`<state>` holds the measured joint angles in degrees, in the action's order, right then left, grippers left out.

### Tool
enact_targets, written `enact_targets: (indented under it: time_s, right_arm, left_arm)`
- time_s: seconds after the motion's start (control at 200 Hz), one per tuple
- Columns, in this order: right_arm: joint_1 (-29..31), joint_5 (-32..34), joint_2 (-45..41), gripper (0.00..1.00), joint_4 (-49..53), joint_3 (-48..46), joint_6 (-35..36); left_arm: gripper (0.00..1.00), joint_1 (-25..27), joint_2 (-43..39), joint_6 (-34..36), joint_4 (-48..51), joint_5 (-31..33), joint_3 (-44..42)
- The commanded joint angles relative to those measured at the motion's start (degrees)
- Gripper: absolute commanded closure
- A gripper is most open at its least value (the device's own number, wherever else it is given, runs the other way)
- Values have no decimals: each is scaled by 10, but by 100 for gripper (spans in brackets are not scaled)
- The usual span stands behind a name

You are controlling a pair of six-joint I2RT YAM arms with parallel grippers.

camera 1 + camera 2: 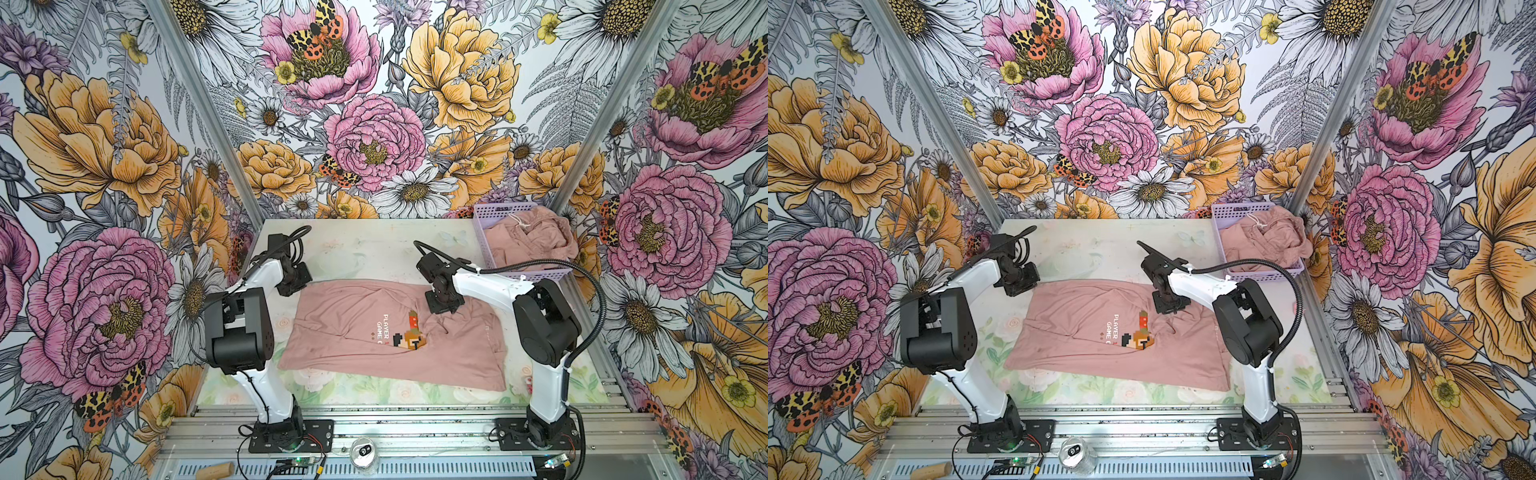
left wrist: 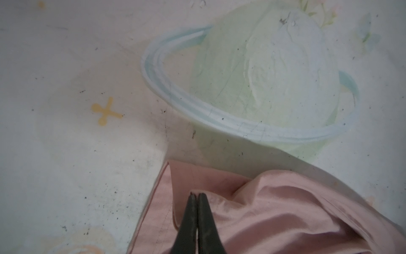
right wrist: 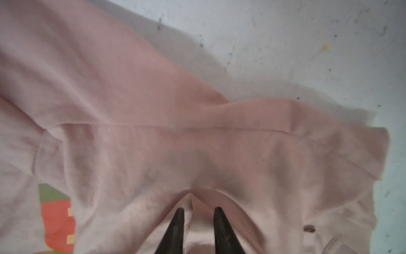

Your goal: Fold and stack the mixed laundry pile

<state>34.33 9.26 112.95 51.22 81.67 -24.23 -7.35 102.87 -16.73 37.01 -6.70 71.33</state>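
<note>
A dusty-pink T-shirt [image 1: 353, 328] [image 1: 1084, 332] with a pixel-art character and white text lies spread on the table, print up. My left gripper [image 1: 293, 284] [image 1: 1022, 284] is at the shirt's far left corner. In the left wrist view it [image 2: 196, 194] is shut on a raised fold of the T-shirt [image 2: 274, 215]. My right gripper [image 1: 444, 305] [image 1: 1169, 306] is down on the shirt near the print. In the right wrist view it [image 3: 198, 210] stands open, with a ridge of the T-shirt [image 3: 153, 110] between its fingers. A second pink garment [image 1: 532, 239] [image 1: 1266, 243] with a white drawstring lies crumpled in the basket.
The lilac perforated basket [image 1: 484, 237] [image 1: 1219, 224] stands at the table's back right corner. A drinks can [image 1: 363, 453] and a wooden piece [image 1: 216, 471] lie on the front rail by the arm bases. Flowered walls close in three sides.
</note>
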Motion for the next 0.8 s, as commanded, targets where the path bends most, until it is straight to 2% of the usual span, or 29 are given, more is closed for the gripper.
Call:
enact_targets:
  time_s: [0.0, 0.215, 0.325, 0.55, 0.796]
  right_arm:
    - [3, 21, 8, 77, -1, 11, 11]
    - [3, 34, -12, 90, 2, 6, 10]
    - [2, 41, -23, 100, 7, 1, 10]
    - [0, 44, -65, 100, 22, -15, -1]
    - [-4, 36, -188, 100, 57, -66, -37]
  left_arm:
    - [100, 1, 4, -4, -15, -9, -7]
    - [100, 0, 4, -5, -14, -10, -7]
    - [100, 1, 4, -4, -15, -10, -6]
    - [100, 1, -2, -4, -14, -13, -8]
    - [100, -5, -22, -4, -10, -20, -17]
